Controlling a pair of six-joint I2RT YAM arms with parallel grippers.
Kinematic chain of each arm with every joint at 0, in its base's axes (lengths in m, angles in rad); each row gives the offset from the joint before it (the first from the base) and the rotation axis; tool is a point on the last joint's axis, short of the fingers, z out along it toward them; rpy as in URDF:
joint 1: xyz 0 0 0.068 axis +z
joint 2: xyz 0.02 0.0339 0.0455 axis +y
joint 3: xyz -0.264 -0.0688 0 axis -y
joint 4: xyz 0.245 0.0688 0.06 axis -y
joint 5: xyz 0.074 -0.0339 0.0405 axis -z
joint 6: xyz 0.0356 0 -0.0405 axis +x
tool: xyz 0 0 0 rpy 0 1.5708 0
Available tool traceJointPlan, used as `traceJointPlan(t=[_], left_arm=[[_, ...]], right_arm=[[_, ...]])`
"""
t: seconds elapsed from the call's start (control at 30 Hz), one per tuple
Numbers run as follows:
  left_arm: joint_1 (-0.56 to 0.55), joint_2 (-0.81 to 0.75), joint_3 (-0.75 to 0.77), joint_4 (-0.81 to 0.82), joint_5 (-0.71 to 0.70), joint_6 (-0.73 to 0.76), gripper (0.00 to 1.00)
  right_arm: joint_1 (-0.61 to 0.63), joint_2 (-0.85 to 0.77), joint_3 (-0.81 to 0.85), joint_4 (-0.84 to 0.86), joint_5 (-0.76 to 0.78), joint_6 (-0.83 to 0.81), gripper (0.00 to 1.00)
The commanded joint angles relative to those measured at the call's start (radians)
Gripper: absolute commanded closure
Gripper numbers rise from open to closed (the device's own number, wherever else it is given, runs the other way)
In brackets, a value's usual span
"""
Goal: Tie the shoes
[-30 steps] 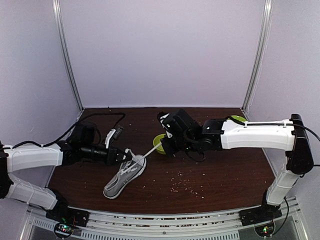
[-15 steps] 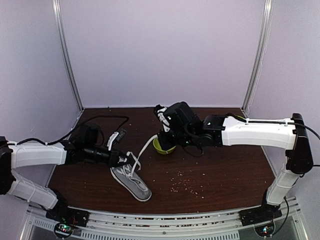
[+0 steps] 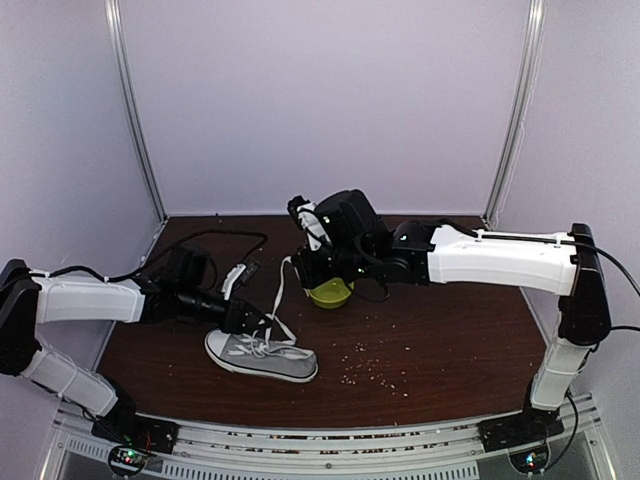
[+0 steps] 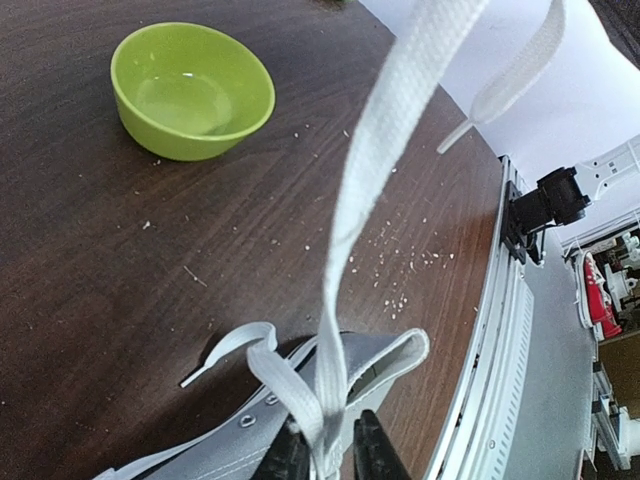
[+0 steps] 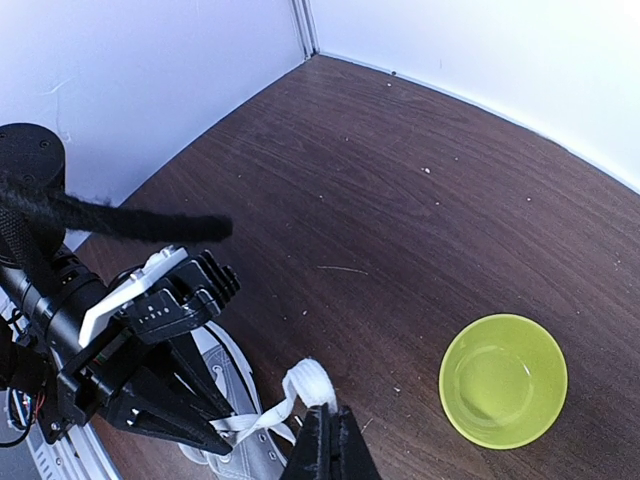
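Note:
The grey sneaker lies on the table in front of the left arm, toe to the left, and shows in the left wrist view. My left gripper is shut on its white laces at the eyelets. One white lace runs up steeply from there to my right gripper, which holds it raised above the table. In the right wrist view the right gripper is shut on a bunched end of the lace, above the shoe. A loose lace end lies on the table.
A green bowl stands just right of the raised lace, under the right arm; it also shows in both wrist views. Pale crumbs are scattered front of centre. A black cable lies at the back left.
The shoe has swung round on the table to toe left. My right gripper has moved left and up, drawing the lace steep. My left gripper has shifted slightly right.

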Motion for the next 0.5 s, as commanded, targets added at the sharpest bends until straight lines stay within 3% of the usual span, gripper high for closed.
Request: traceJointPlan(t=[0.0,0.37,0.47], left_arm=[[-0.002,0.019,0.024,0.063,0.036,0.009,0.81],[-0.002,0.078,0.060,0.065,0.024,0.015,0.78],[-0.001,0.084,0.065,0.067,0.014,0.015,0.83]], right_arm=[[-0.008,0.013,0.039,0.020,-0.026,-0.012,1.00],[-0.011,0.020,0.041,0.026,-0.042,-0.014,1.00],[-0.012,0.024,0.043,0.026,-0.046,-0.014,1.00]])
